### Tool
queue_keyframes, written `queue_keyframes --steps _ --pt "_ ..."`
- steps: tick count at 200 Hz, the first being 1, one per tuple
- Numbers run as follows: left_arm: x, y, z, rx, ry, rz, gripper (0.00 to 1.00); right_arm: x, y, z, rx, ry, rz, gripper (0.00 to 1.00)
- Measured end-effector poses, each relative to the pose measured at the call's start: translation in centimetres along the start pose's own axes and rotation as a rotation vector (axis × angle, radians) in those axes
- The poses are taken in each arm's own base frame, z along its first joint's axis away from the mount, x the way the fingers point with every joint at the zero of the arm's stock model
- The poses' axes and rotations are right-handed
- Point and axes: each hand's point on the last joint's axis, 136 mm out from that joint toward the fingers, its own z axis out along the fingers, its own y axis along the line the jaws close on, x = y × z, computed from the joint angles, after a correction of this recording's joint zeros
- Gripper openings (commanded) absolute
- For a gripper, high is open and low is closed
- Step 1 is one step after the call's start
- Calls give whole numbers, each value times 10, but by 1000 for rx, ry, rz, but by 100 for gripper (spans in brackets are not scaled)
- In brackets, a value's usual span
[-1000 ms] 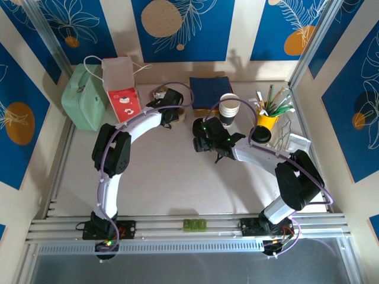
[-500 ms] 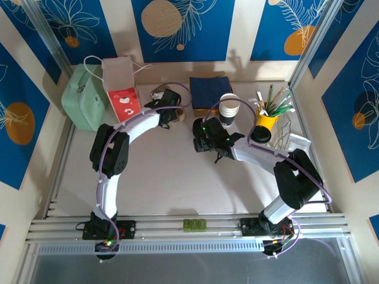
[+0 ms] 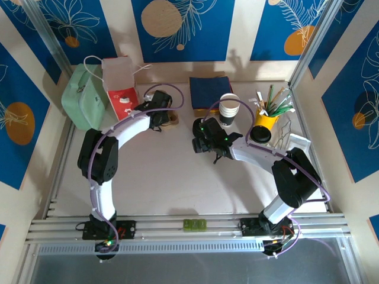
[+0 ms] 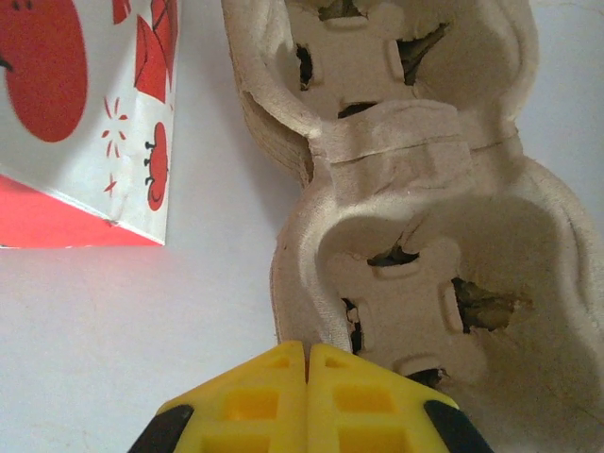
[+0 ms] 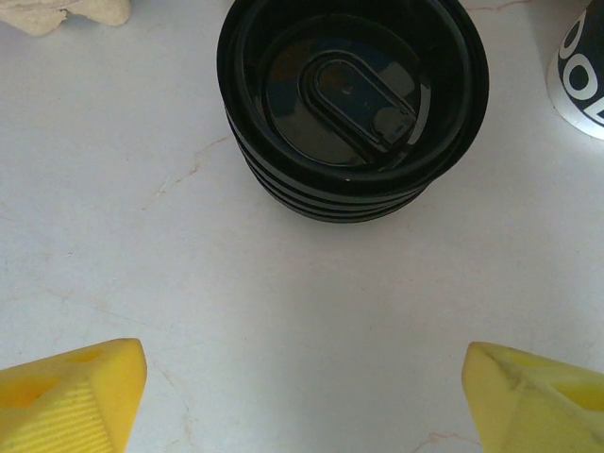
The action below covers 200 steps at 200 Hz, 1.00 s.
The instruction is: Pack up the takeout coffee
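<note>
Both jaws: left jaws (image 4: 307,377) pressed together, nothing visible between them; right jaws (image 5: 304,363) wide apart, gripping nothing.
Left tips: at the near rim of the carrier (image 4: 425,217); whether they pinch that rim I cannot tell.
Carrier: pulp, two wells, lying on the bench (image 4: 113,330), just right of the bag (image 4: 75,104).
Bag: white and red, standing at the far left of the bench, beside the green case (image 3: 83,97).
Right front: lids (image 5: 354,94), black, stacked, centred ahead of the open fingers and apart from them.
Cup stack (image 5: 580,66): near the lids, on their right.
Cup (image 3: 260,135): upright on the bench at the far right, just beside the yellow cup (image 3: 267,121), well apart from both jaws.
</note>
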Motion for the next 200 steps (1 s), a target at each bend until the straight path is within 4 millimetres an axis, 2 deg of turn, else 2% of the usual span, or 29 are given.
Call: queue_keyframes --steps 49,93,105,122,147,169,200 --pt "0 1 -8 38 16 -5 0 -1 1 0 -1 -1 -1 88" --pt "-6 -3 -24 91 11 -1 0 -1 1 0 -1 -2 -1 88" --pt "-9 -3 -29 103 6 -2 8 -1 1 0 -1 -2 -1 88" --pt "-11 -4 -34 116 3 -8 29 -1 1 0 -1 -2 -1 88" --pt "-9 -3 -35 112 12 -8 46 -1 1 0 -2 -2 -1 88" --pt "-3 1 -33 99 29 -14 53 -1 1 0 -2 -2 -1 88" --pt "3 4 -29 84 50 -19 54 -1 1 0 -2 -2 -1 88"
